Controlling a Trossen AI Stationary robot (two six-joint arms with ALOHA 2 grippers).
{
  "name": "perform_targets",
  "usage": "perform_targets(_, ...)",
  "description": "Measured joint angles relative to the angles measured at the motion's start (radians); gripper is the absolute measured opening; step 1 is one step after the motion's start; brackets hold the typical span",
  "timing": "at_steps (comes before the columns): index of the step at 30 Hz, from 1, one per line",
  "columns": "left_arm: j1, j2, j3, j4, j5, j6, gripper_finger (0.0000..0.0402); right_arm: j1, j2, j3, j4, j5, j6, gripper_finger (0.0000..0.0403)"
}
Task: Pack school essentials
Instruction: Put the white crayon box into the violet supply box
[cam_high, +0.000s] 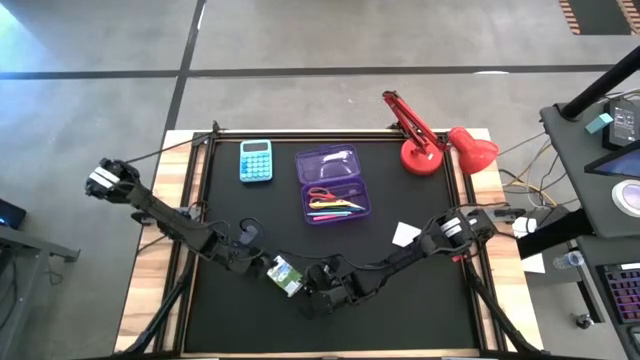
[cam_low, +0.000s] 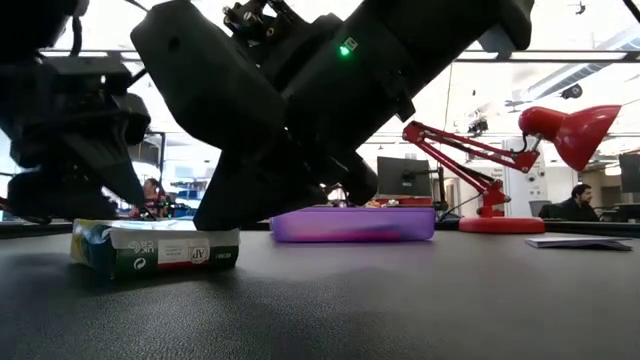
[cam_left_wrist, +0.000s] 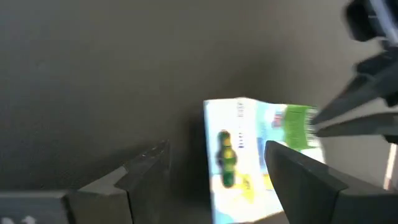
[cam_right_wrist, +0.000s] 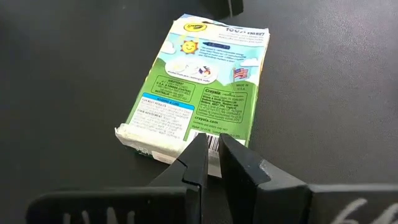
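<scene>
The small green-and-white packet (cam_high: 285, 275) lies flat on the black mat near the table's front edge. My left gripper (cam_left_wrist: 217, 149) is open at the packet's left end; one finger (cam_left_wrist: 298, 174) hangs over the packet and the other (cam_left_wrist: 130, 177) is beside it over the mat. My right gripper (cam_right_wrist: 211, 144) comes from the right, slanting down, with its fingers shut to a thin slit at the packet's barcode edge (cam_right_wrist: 214, 134). The purple case (cam_high: 335, 185) lies open farther back, with red-handled scissors (cam_high: 322, 194) and pens (cam_high: 335, 207) inside. My left gripper has the packet's end (cam_left_wrist: 249, 155) partly between its open fingers; I cannot tell whether either finger touches it. My right gripper has its fingertips (cam_right_wrist: 200, 146) at the packet's barcode edge, slanting down from the table's right. I cannot tell whether they touch it. The packet lies flat on the mat (cam_low: 150, 250).
A light-blue calculator (cam_high: 256, 160) lies left of the case. A red desk lamp (cam_high: 440, 145) stands at the back right. A small white square (cam_high: 406, 235) lies on the mat just behind my right arm. Bare mat stretches across the near side.
</scene>
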Motion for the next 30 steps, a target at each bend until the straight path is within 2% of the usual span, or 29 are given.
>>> perform_targets(5, 0.000, 0.089, 0.001, 0.037, -0.004, -0.079, 0.0244, 0.004, 0.007, 0.000, -0.003, -0.004, -0.012, 0.0036)
perform_targets(10, 0.001, 0.163, 0.001, 0.227, 0.009, -0.076, 0.0244, 0.004, 0.007, -0.001, -0.003, -0.008, -0.016, 0.0036)
perform_targets(15, 0.003, 0.203, 0.001, 0.305, 0.030, -0.075, 0.0244, 0.005, 0.007, -0.002, -0.002, -0.002, -0.024, 0.0036)
perform_targets(20, 0.005, 0.201, -0.003, 0.350, 0.059, -0.050, 0.0244, 0.005, 0.007, -0.003, -0.010, 0.001, -0.033, 0.0036)
perform_targets(26, 0.002, 0.177, -0.003, 0.354, 0.194, -0.052, 0.0244, 0.007, 0.006, -0.004, -0.018, 0.009, -0.057, 0.0036)
perform_targets(30, 0.002, 0.166, -0.003, 0.356, 0.205, -0.032, 0.0244, 0.008, 0.006, -0.004, -0.015, 0.035, -0.068, 0.0036)
